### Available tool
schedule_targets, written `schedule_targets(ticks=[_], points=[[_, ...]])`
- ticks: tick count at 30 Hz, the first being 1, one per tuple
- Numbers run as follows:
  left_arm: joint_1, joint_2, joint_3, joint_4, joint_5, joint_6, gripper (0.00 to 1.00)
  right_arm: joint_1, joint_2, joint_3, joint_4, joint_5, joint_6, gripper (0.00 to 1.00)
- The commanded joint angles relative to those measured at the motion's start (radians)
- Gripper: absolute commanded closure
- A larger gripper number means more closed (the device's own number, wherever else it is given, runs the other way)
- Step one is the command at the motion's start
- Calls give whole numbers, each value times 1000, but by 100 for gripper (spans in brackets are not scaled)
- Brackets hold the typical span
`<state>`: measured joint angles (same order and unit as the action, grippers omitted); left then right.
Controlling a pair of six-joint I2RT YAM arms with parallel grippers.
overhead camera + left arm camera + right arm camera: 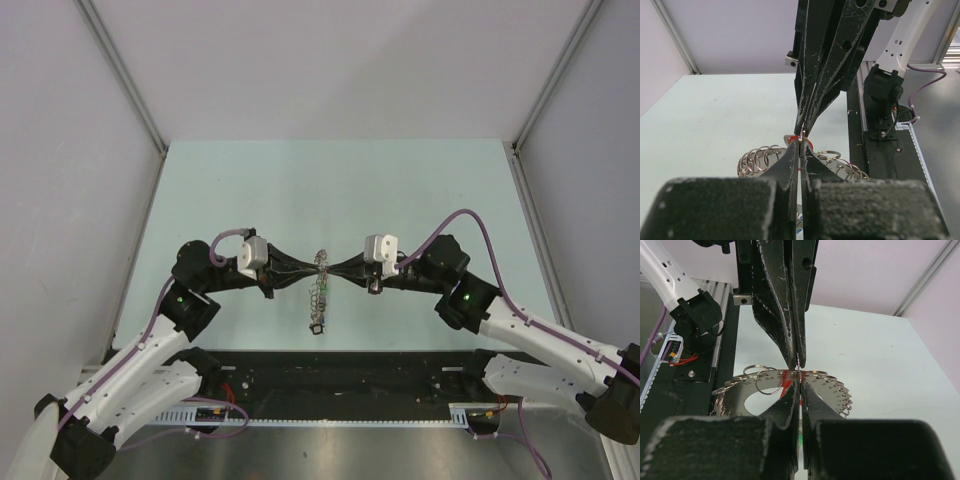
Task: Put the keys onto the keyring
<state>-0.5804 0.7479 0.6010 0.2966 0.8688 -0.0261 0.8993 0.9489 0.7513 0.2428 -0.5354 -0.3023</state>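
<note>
Your left fingers (788, 167) and right fingers (786, 407), both pressed together, meet at the red-tagged key (787, 377) by the keyring (740, 399).

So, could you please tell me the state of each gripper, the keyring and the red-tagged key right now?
keyring: upright, hanging below where the two arms' tips meet, edge-on from above.
left gripper: shut, tips at the keyring's top edge.
right gripper: shut, tip to tip with the left gripper.
red-tagged key: at the keyring's top by the tips; on the ring or not, cannot tell.
</note>
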Motion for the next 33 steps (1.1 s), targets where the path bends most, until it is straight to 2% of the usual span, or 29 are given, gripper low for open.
schedule_targets(ticks=[1, 15, 33], points=[[-2, -12, 19, 55, 3, 11, 100, 7, 5, 14, 62, -23, 22, 100], [-2, -36, 20, 22, -34, 46, 100, -20, -41, 14, -11, 38, 17, 100], [-2, -28, 20, 29, -21, 43, 100, -20, -10, 22, 13, -21, 32, 100]])
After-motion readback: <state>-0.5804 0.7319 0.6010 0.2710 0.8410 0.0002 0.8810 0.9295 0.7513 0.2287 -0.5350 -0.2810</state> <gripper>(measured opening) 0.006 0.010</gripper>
